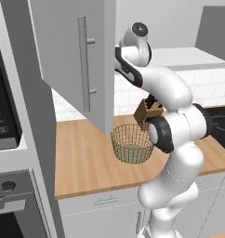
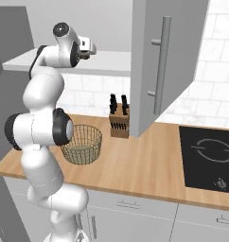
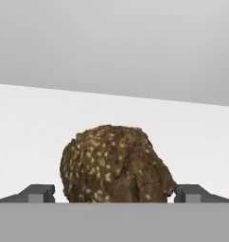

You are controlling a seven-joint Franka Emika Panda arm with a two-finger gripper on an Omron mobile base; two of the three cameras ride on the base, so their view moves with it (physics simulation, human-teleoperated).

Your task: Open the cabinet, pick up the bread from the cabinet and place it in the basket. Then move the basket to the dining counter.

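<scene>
The cabinet door (image 1: pixel 77 60) (image 2: pixel 163 61) stands swung open. My arm reaches up into the cabinet over its pale shelf (image 3: pixel 31 132). A dark brown seeded bread (image 3: pixel 114 160) sits on that shelf, directly in front of the hand. My gripper (image 3: pixel 114 193) (image 2: pixel 90 49) is open, with one fingertip (image 3: pixel 38 193) on each side of the bread and small gaps showing. The tan wire basket (image 1: pixel 131 142) (image 2: pixel 82 144) stands on the wood worktop below the arm. The dining counter is out of view.
A wooden knife block (image 1: pixel 147 113) (image 2: pixel 119 120) stands behind the basket against the tile backsplash. A black cooktop (image 2: pixel 206 156) lies at the right of the worktop. An oven (image 1: pixel 12 200) and tall unit stand at the left.
</scene>
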